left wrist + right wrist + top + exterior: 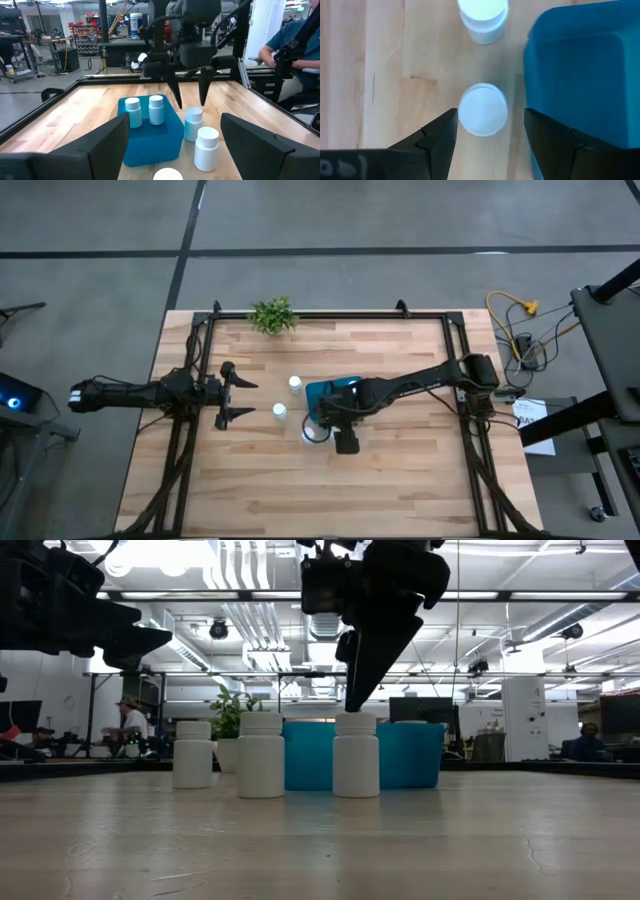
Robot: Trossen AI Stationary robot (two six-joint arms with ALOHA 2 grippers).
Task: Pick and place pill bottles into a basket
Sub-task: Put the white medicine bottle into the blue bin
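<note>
Mostly smooth white cylindrical pill bottles (261,754), glossy teal basket (408,754), seemingly plastic

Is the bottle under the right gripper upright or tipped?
Upright: the pill bottle stands on the table, cap up, below the open right gripper.

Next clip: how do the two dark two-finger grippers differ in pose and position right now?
The left gripper lies level over the table's left side, with no bottle between its fingers; the right gripper points straight down, straddling a small white pill bottle from above. The left gripper is well clear of the teal rectangular basket; the right gripper hangs right beside it. Both are open, holding nothing.
</note>
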